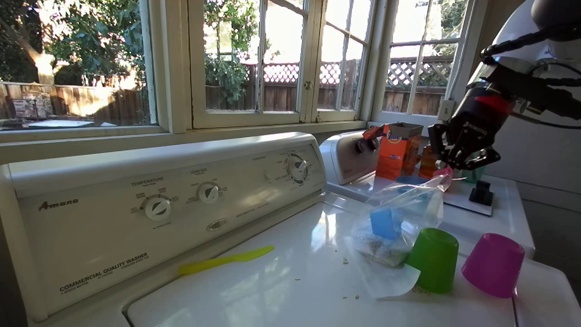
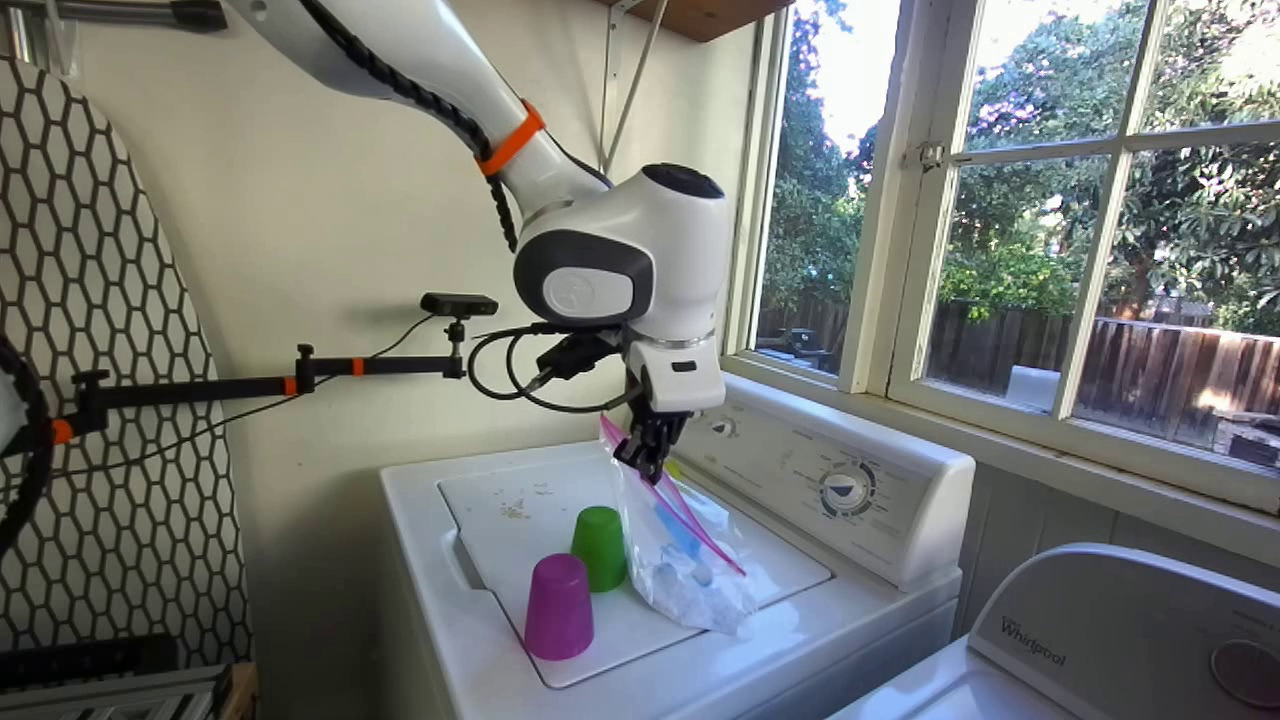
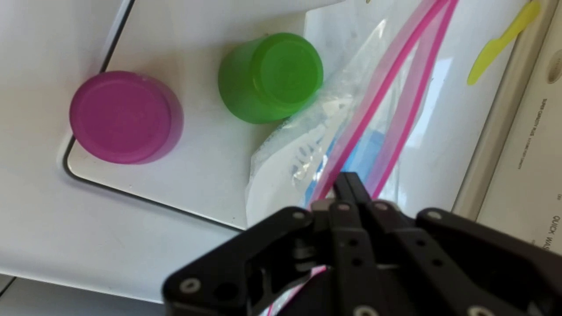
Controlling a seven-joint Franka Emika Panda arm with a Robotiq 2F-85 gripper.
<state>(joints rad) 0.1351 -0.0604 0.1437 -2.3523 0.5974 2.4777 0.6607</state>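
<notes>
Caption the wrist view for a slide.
Gripper closed on a pink-edged clear bag; green cup and magenta cup upside down at left, yellow knife at upper right.

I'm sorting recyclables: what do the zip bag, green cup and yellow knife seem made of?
Zip bag: thin, glossy plastic film, see-through with glinting creases. Green cup: probably smooth plastic, from its even colour and soft sheen. Yellow knife: likely plastic, being uniformly bright; finish unclear.

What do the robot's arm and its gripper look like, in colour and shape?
The arm is white and rounded, with a dark grey joint cover, an orange band and a black ribbed cable. The gripper is black and angular, with pale ROBOTIQ lettering and a red patch above.
</notes>
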